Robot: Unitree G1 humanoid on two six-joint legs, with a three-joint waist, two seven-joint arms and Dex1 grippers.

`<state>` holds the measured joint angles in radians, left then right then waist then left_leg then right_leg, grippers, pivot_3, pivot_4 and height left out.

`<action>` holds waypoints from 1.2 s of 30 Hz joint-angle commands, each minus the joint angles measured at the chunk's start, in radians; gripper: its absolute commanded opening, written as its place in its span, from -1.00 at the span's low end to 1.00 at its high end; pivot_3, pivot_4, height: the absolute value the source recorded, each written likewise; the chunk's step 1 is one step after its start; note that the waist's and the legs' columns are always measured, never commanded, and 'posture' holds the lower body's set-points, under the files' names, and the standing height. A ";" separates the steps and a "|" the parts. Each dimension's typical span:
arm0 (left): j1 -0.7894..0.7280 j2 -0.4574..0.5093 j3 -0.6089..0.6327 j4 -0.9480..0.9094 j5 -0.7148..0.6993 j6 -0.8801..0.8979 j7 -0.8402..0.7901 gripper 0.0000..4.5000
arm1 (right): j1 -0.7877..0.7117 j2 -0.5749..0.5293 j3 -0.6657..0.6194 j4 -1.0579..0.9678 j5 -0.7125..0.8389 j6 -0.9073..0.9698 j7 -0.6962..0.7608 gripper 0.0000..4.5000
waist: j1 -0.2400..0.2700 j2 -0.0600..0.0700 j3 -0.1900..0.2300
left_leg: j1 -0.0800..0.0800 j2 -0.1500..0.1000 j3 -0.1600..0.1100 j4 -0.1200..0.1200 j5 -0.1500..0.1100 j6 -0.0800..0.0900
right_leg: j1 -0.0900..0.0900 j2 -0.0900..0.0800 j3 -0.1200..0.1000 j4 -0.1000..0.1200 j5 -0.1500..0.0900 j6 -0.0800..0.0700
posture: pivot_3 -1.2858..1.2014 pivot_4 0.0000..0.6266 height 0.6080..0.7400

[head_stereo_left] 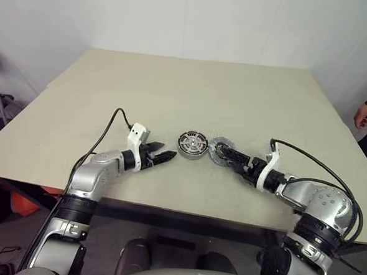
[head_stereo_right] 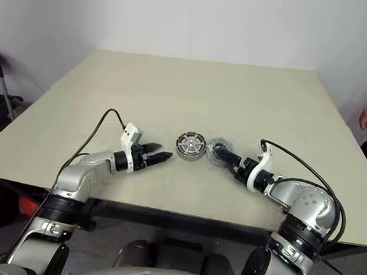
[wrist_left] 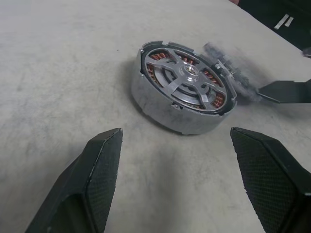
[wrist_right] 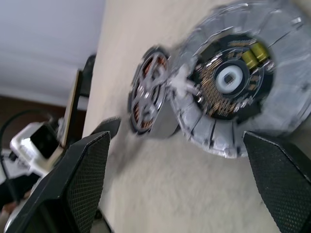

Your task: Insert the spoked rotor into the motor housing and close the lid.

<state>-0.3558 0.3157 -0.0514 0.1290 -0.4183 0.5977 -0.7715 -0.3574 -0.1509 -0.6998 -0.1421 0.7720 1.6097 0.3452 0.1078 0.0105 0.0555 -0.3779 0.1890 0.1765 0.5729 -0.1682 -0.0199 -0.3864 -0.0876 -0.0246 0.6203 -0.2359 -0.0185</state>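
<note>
Rotor sat seated in motor housing, spokes up, copper windings showing between spokes; insertion judged done. Assy at table centre-front.

Lid lay just at 3 o'clock of housing, touching or nearly so (can't tell which), circuit side w/ yellow parts facing up in R wrist view, so prob. inverted; judged needs flipping or re-gripping before closing.

R gripper: jaws spread wide, nothing held, lid lying betw./beyond fingertips; placed for a fresh pick, by my reading.

L gripper: jaws wide apart, empty, pointing at housing from 9 o'clock, near but not touching; looks parked to steady housing.

Hard to read: lid blurred in both wrist views, notched edge indistinct; lid underside hidden; far housing wall hidden behind rotor. Person's hand at 3 o'clock table edge, cut off by frame
</note>
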 commanded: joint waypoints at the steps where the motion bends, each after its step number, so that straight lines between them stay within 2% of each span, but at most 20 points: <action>1: -0.008 0.001 0.004 -0.043 -0.005 -0.004 0.000 0.66 | 0.007 -0.035 0.022 -0.055 0.151 0.005 -0.049 0.99 | 0.000 0.000 0.000 | 0.000 0.000 0.000 0.000 0.000 0.000 | 0.000 0.000 0.000 0.000 0.000 0.000 | 0.03 -1.00 1.00; 8: -0.001 -0.009 -0.004 -0.054 -0.003 -0.002 0.008 0.66 | 0.062 -0.113 0.036 -0.038 0.301 0.005 -0.168 0.99 | 0.005 0.000 0.000 | 0.000 0.000 0.000 -0.001 0.000 0.000 | 0.001 0.000 0.000 -0.002 -0.001 0.003 | 0.03 -1.00 1.00; 16: -0.007 0.006 0.007 -0.041 -0.004 -0.003 0.006 0.66 | 0.048 -0.090 0.037 -0.013 0.318 0.005 -0.261 0.99 | 0.006 0.000 0.000 | 0.000 0.000 0.000 -0.002 0.001 -0.001 | 0.000 0.000 0.000 -0.002 -0.004 0.007 | 0.03 -1.00 1.00; 26: -0.015 0.000 0.014 -0.028 0.002 -0.014 0.023 0.66 | -0.021 -0.108 0.097 0.130 0.175 -0.138 -0.250 0.99 | 0.013 0.000 0.000 | 0.000 0.000 0.000 -0.002 0.001 -0.003 | 0.000 0.000 0.000 -0.002 -0.004 0.007 | 0.03 -1.00 1.00; 31: -0.013 0.010 0.029 -0.026 0.004 -0.021 0.028 0.66 | -0.032 -0.146 0.113 0.152 0.159 -0.170 -0.216 0.99 | 0.017 0.000 -0.001 | 0.001 0.000 0.000 -0.002 0.003 -0.005 | 0.001 0.000 0.000 -0.002 -0.003 0.008 | 0.03 -1.00 1.00; 36: -0.003 0.007 0.029 -0.044 0.002 -0.018 0.036 0.66 | 0.013 -0.177 0.093 0.096 0.196 -0.111 -0.199 0.99 | 0.023 0.000 -0.001 | 0.001 -0.001 0.000 -0.002 0.003 -0.006 | 0.002 -0.001 0.000 -0.002 -0.003 0.009 | 0.03 -1.00 1.00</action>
<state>-0.3509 0.3178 -0.0391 0.1150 -0.4134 0.5939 -0.7363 -0.3530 -0.3130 -0.5887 -0.0060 0.9454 1.4767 0.1364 0.1307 0.0107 0.0550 -0.3776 0.1881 0.1761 0.5710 -0.1650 -0.0254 -0.3849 -0.0880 -0.0250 0.6187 -0.2389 -0.0096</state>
